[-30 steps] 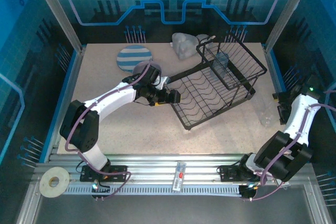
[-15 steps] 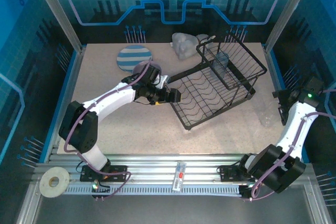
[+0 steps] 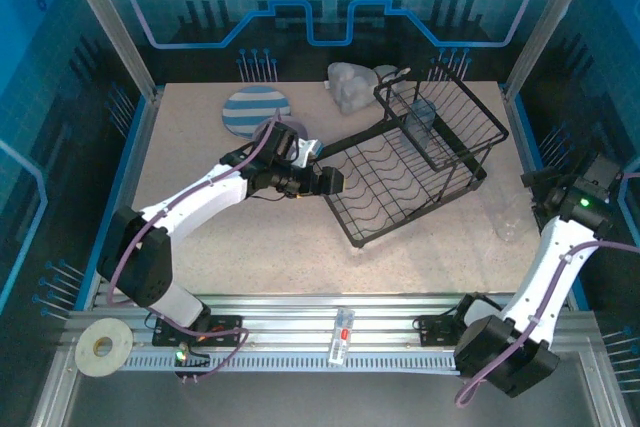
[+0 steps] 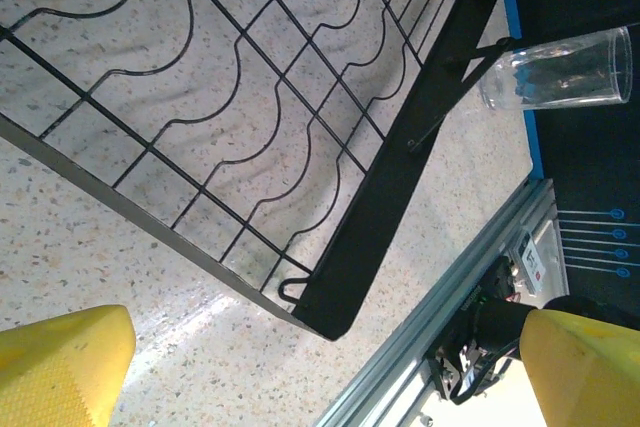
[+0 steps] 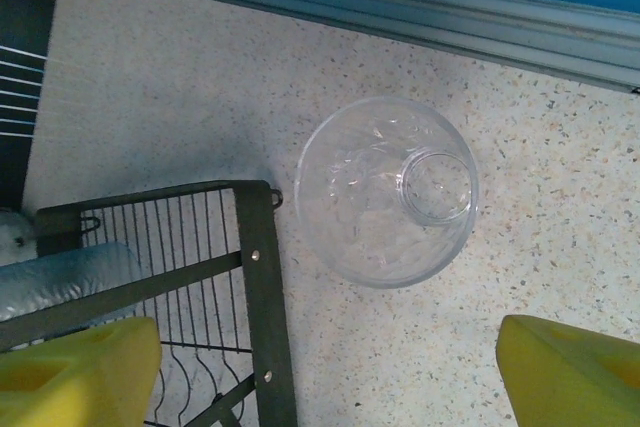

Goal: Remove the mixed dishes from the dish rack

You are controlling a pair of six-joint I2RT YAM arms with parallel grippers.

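The black wire dish rack (image 3: 392,187) sits askew on the right half of the speckled desk (image 3: 250,237). Its raised grid basket is at the far end and its flat tier of curved plate slots lies nearer. A clear plastic cup (image 3: 420,125) stands inside the basket. A second clear plastic cup (image 3: 507,219) is on the desk just off the rack's right side. Beyond the rack's far-left end lie a purple-grey bowl (image 3: 350,87) and a blue-and-white striped round plate (image 3: 253,110).

The left arm stretches low and diagonally from its base. The left hand (image 3: 332,180) is at the rack's left corner, well above the slotted tier. The right arm stands steeply at the desk's right edge with its wrist bent inward. The right hand (image 3: 540,187) is above the second cup.

The left wrist view looks along the slot wires to the rack's near corner, with the second cup beyond. Its yellow fingertips (image 4: 60,367) are spread wide and grip nothing. The right wrist view looks straight down into that cup beside a rack corner. There too the fingers (image 5: 75,367) stand apart and empty, short of the cup.
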